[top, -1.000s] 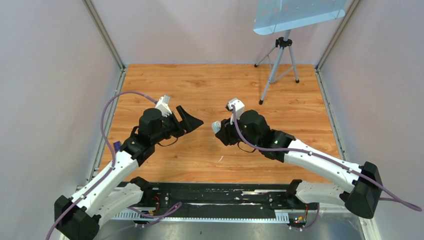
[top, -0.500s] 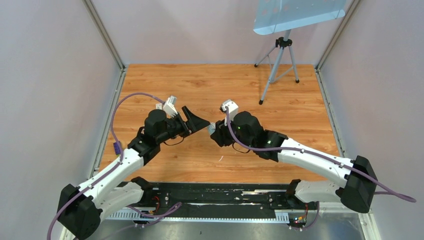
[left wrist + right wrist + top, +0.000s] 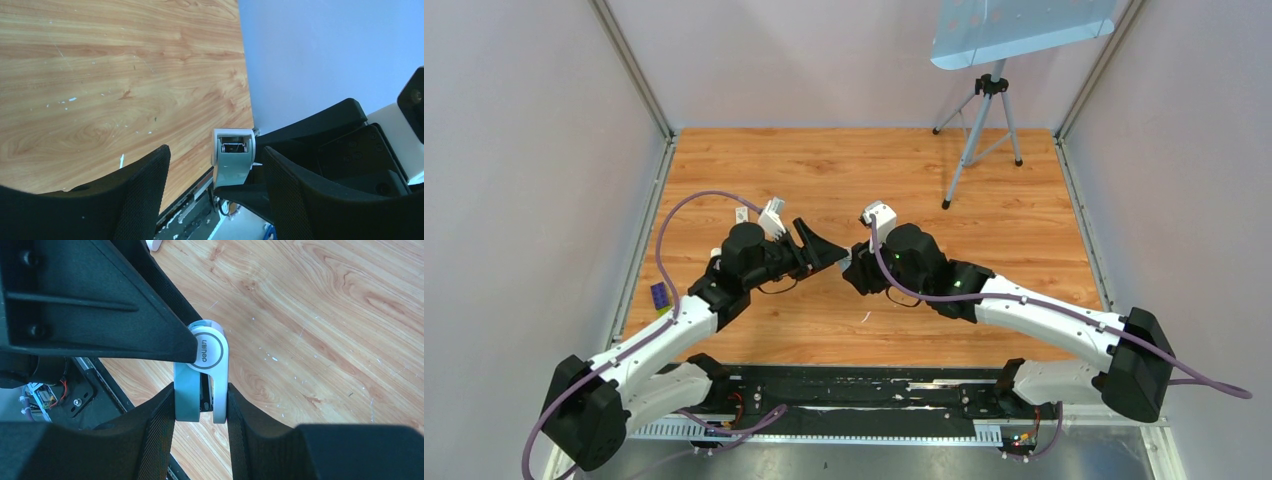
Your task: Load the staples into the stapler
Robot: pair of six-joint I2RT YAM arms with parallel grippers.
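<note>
Both arms meet over the middle of the wood-grain bench [image 3: 824,170], tips nearly nose to nose in the top view.

My right hand [image 3: 201,390] is clamped on the small pale blue-grey and white mini stapler [image 3: 200,375]. Both black fingers press its flat sides, with the round logo end sticking out past the fingertips. The stapler is held off the bench, in the air between the two arms [image 3: 852,262]. A dark slot shows between its grey and white halves.

My left hand [image 3: 216,155] has its fingers apart. In the left wrist view the stapler [image 3: 233,160] sits end-on in the gap between them, its open end with a dark metal channel facing the camera. It is closer to the finger on the right of that view, and bench shows between it and the other one. In the right wrist view one left finger lies over the stapler's round end, touching it or just about; I cannot tell which. In the top view the left hand [image 3: 832,252] is right up against the right hand [image 3: 856,270].

A small pale sliver [image 3: 864,317] lies on the bench near the arms' base side, too small to tell what it is. A grey tripod [image 3: 979,120] stands at the far right of the bench.
</note>
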